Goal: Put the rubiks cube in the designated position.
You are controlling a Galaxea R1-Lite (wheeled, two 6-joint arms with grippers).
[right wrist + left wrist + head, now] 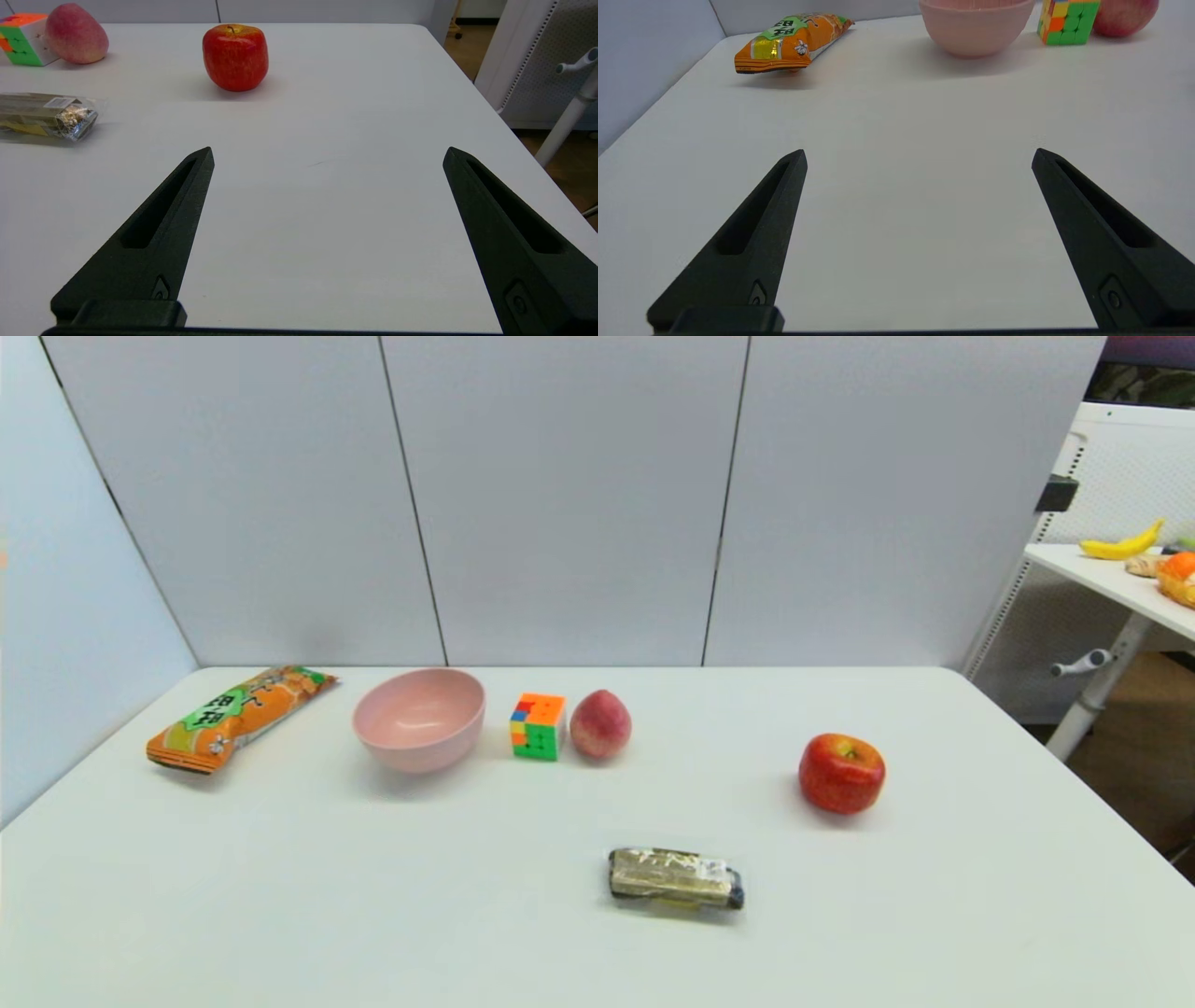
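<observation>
White table point(373, 896): rubiks cube point(538, 726) sits between pink bowl point(419, 719) and peach point(600, 724); left gripper point(919, 156) and right gripper point(328, 154) both spread apart, holding nothing.

left gripper point(918, 156) low over table, fingers spread wide, right gripper point(328, 155) likewise

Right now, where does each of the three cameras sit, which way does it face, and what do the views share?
Head view: high on the robot, looking down at the white table; no arm shows.
Left wrist view: low behind the open left claw, facing the pink plastic bowl.
Right wrist view: low behind the open right claw, facing the red apple.
Shared by all: the scrambled multicoloured rubiks cube beside the pinkish peach.
</observation>
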